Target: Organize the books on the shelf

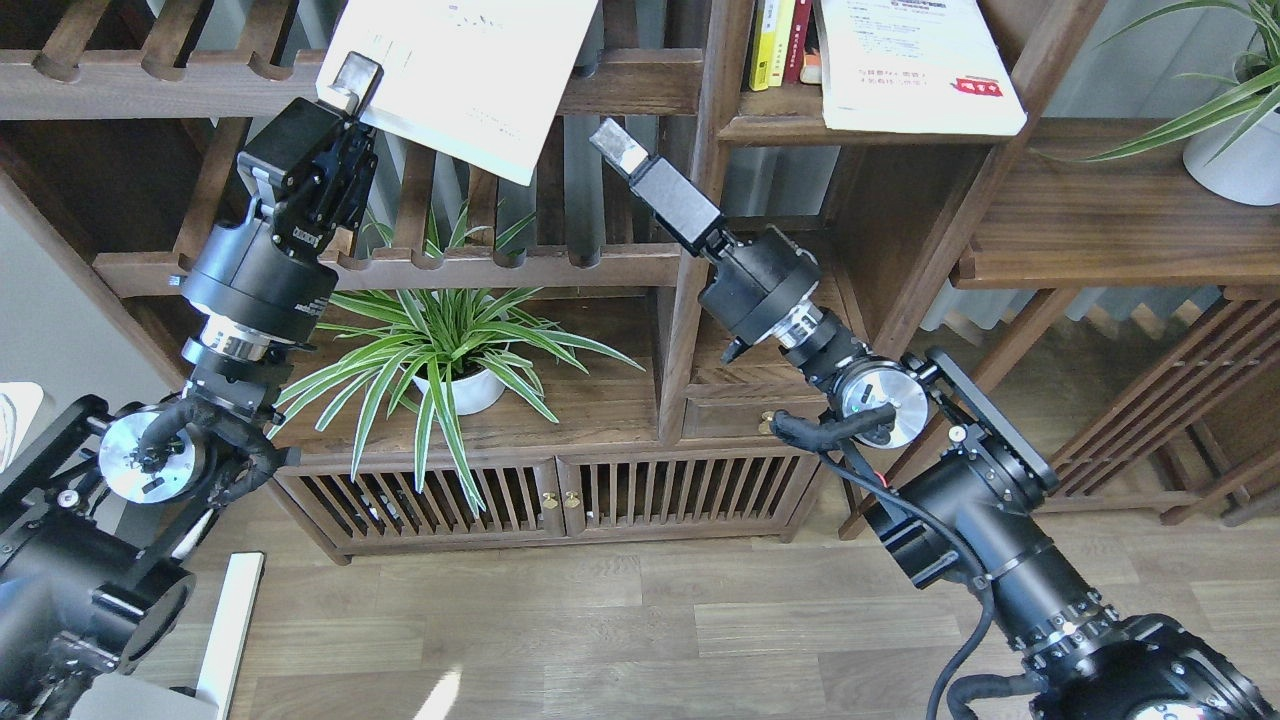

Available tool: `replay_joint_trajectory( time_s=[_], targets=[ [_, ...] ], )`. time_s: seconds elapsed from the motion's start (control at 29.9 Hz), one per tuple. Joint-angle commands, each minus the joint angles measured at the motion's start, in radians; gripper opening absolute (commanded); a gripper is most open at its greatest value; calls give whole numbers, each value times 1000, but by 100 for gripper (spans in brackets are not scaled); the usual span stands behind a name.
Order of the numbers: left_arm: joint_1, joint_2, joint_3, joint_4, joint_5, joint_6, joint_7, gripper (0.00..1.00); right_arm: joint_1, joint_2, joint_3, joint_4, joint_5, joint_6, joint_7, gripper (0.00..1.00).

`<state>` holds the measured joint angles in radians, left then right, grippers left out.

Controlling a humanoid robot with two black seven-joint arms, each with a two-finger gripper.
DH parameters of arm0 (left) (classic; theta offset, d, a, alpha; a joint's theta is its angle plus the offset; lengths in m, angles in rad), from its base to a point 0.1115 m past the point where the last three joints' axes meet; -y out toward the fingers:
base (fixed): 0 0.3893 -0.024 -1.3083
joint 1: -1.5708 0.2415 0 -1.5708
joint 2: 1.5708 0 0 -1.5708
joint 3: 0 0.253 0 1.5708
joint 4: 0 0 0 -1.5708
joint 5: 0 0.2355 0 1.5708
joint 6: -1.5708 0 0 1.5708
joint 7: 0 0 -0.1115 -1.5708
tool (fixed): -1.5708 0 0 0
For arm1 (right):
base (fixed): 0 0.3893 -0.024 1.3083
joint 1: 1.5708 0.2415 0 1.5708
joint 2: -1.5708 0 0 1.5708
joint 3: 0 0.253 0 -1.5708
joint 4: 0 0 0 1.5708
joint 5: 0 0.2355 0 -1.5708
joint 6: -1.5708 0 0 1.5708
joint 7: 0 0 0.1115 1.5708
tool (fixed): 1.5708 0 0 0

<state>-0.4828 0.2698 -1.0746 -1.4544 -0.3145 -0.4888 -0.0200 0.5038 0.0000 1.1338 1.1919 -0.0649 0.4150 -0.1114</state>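
Note:
My left gripper (352, 84) is shut on the lower left corner of a pale white book (470, 70), held tilted in the air in front of the slatted racks at the top left. A large white book with a small red label (915, 65) lies on the dark wooden shelf (775, 128) at the top right, overhanging its front edge. Yellow and red books (778, 40) stand upright to the left of it. My right gripper (617, 147) points up and left between the held book and the shelf post, holding nothing. It is seen edge-on, so its fingers cannot be told apart.
A spider plant in a white pot (455, 385) sits on the low cabinet (560, 490) under the slatted rack (500, 265). A vertical post (700, 200) separates rack and shelf. Another potted plant (1235, 150) stands on the side board at the right.

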Motion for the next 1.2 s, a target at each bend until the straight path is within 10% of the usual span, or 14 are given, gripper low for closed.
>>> replay_joint_trajectory(
  time_s=[0.0, 1.17],
  targets=[
    [0, -4, 7, 0, 0, 0, 0, 0, 9, 0, 0, 0, 0, -2, -1, 68],
    [-22, -37, 110, 0, 2, 0, 0, 2, 114, 0, -34, -28, 4, -58, 6, 61]
  ],
)
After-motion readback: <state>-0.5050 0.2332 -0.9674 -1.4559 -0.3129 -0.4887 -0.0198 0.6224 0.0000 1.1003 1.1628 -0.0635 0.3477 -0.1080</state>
